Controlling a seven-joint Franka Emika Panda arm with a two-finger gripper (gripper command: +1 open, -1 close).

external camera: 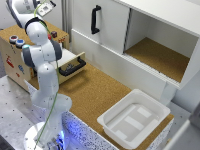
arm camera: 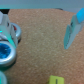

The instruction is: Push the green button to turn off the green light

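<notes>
Green button (arm camera: 55, 80): a sliver at the wrist view's lower edge, on the button box (external camera: 11, 52) at the exterior frame's upper left, offset from the end effector (external camera: 46, 7) poised over it; jaws open.

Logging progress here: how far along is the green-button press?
Done: nothing that shows. In hand: the tool hangs above the wooden button box, its wrist view over a blue button, touching nothing. Left: reach the green button, which I can't make out clearly, and press it.
</notes>
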